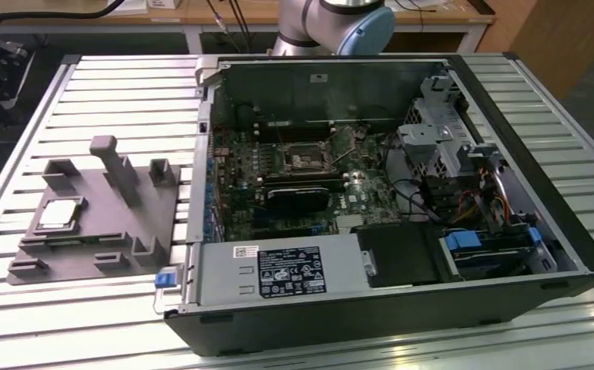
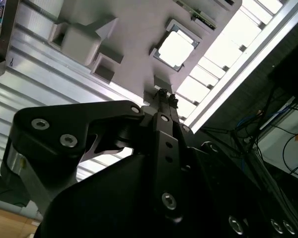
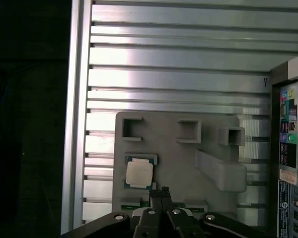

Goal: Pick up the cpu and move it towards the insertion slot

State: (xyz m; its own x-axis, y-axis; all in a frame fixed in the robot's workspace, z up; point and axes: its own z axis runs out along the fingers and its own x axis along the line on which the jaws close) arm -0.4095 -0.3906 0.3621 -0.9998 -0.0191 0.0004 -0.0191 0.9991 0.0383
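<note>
Below the pincer (image 3: 162,191) spreads the slatted desk (image 3: 179,74), carrying the open computer case (image 1: 327,81) off to one side and, nearer, the grey tray (image 3: 208,134), whose shallow recess seems meant to keep the cpu (image 3: 139,173) flat and reachable. Well apart from the pincer, inside the case, sits the insertion slot (image 1: 305,160). Well below the pincer's tips, which are pressed together and hold nothing, the cpu lies square, silvery-topped and pale-rimmed.

None of the print is legible. In the exterior view, a black label (image 1: 293,273) with pale print and a small white sticker (image 1: 247,251) lie on the power supply (image 1: 223,282). In the first wrist view, coloured markings (image 3: 288,124) and a pale sticker (image 3: 287,176) stand on the case back (image 3: 283,148).
</note>
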